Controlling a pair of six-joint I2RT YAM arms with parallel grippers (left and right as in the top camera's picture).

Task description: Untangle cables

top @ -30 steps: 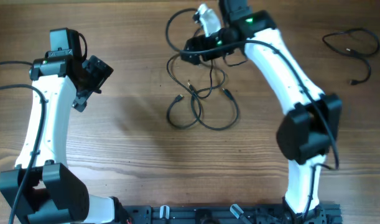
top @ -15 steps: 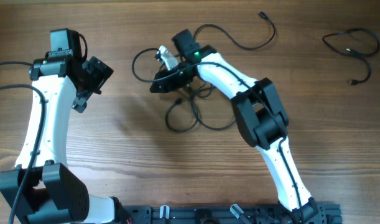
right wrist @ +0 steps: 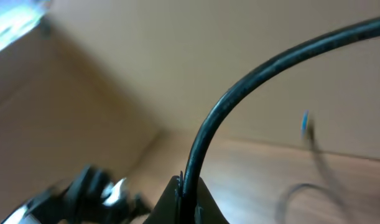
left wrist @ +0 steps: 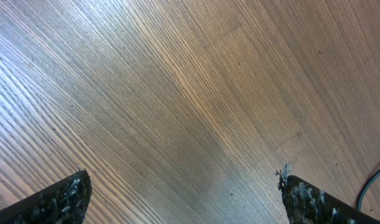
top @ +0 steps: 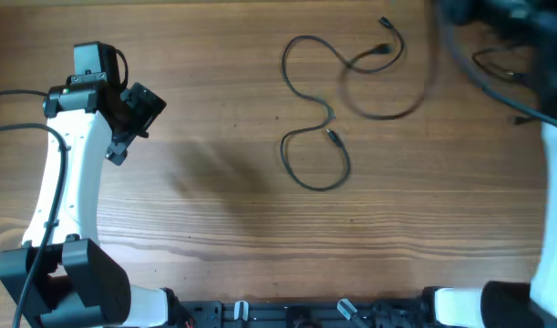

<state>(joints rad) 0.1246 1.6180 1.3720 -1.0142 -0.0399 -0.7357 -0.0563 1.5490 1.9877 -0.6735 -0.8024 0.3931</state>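
The thin black flexible cables [top: 331, 135] lie in loose loops on the brown wooden tabletop [top: 214, 228], centre to right. The right tool [right wrist: 185, 202] is pinched shut on one cable [right wrist: 270, 64]; the left tool [left wrist: 186, 196] stands wide, empty. Expect light, limp, springy handling: grasp near a plug end

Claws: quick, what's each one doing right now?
Left claw: open, empty.
Right claw: shut on a cable.
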